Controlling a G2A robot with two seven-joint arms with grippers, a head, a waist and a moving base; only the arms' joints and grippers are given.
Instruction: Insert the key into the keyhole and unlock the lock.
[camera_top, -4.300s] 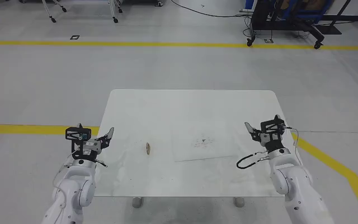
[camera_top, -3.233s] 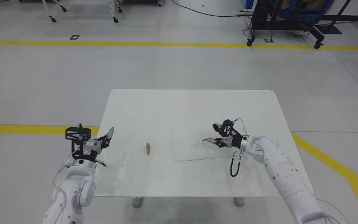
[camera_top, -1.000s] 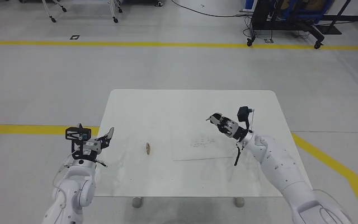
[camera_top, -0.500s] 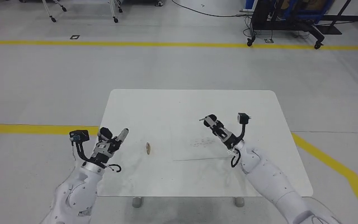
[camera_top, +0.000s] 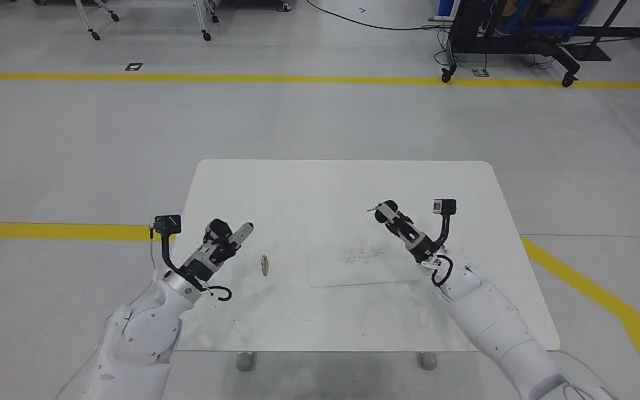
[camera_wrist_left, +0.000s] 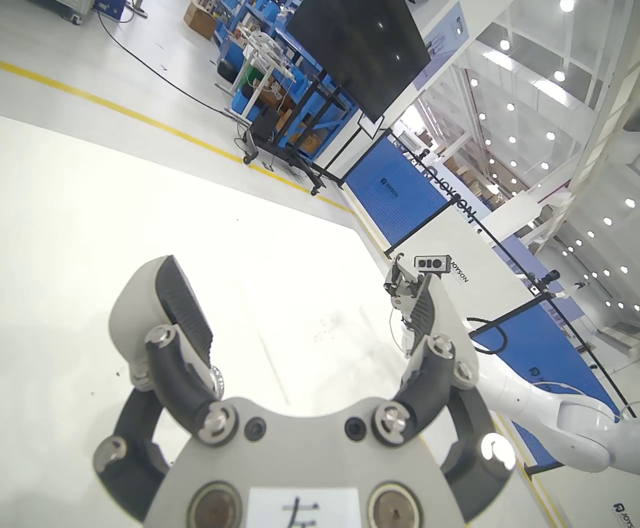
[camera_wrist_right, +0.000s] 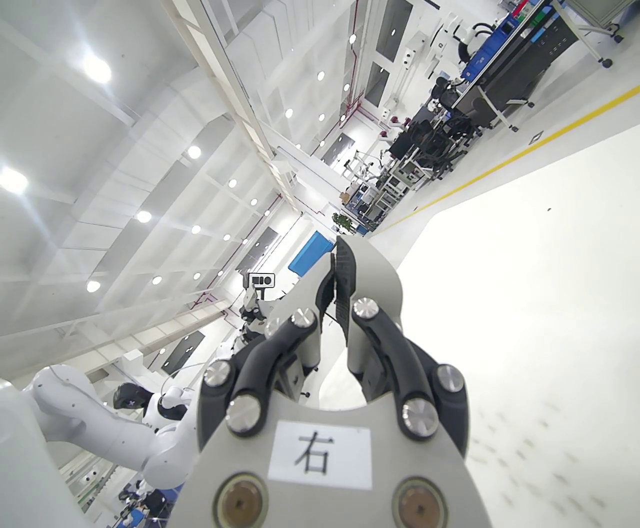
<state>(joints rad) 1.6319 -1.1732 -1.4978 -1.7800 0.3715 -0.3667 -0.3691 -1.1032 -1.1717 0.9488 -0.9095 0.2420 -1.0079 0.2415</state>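
The lock (camera_top: 264, 264) lies loose toward the worktop's (camera_top: 400, 180) left edge, the left pincer (camera_wrist_left: 300, 285) released near it, the right pincer (camera_wrist_right: 337, 270) clenched on what looks like the key (camera_top: 373, 209) over the middle, so an unheld lock could skid when the key pushes in.

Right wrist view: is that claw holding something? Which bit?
Yes, what looks like the key: the right gripper has its jaws shut, and the top view shows a thin piece sticking out past their tips.
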